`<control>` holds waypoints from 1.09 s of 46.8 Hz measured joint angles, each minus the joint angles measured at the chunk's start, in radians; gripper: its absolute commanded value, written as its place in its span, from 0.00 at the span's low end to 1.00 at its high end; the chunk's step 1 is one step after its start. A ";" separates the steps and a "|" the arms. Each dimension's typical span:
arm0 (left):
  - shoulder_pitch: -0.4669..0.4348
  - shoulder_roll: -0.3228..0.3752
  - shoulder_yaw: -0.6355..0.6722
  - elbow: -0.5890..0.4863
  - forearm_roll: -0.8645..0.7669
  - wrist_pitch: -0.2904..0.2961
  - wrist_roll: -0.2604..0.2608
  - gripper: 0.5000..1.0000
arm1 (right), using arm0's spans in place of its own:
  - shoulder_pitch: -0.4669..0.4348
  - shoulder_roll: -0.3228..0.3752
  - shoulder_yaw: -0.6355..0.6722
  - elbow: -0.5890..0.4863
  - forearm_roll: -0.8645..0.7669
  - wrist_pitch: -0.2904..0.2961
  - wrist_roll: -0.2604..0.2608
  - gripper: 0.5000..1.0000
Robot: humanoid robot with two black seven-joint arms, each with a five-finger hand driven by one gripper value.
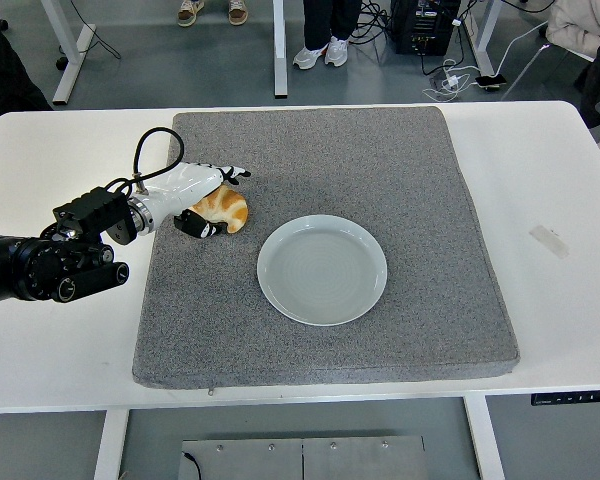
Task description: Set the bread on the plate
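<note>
The bread is a golden croissant [227, 209] lying on the grey mat [380, 170], left of the empty pale plate [322, 269]. My left hand [204, 196], white with black fingertips, comes in from the left and covers the croissant's left side. Its fingers curl over the top and its thumb sits under the near side, so it grips the croissant. The croissant seems to rest on the mat, a short way from the plate's rim. The right arm is out of view.
The mat covers most of the white table [560, 190]. A strip of tape [547, 239] lies on the table at the right. People's feet [320, 52] and table legs show beyond the far edge.
</note>
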 measured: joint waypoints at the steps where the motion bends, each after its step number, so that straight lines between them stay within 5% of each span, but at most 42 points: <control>1: 0.000 0.000 0.000 0.000 0.000 0.000 -0.001 0.14 | 0.000 0.000 0.000 0.000 0.000 0.000 0.000 1.00; 6: 0.001 0.000 0.001 0.000 0.001 0.000 -0.002 0.00 | 0.000 0.000 0.000 0.000 0.000 0.000 0.000 1.00; 28: -0.026 0.017 -0.010 0.000 -0.002 -0.001 -0.011 0.00 | 0.000 0.000 0.000 0.000 0.000 0.000 0.000 1.00; 51: -0.151 0.143 -0.091 -0.033 -0.004 0.002 -0.166 0.00 | 0.000 0.000 0.000 0.000 0.000 0.000 0.000 1.00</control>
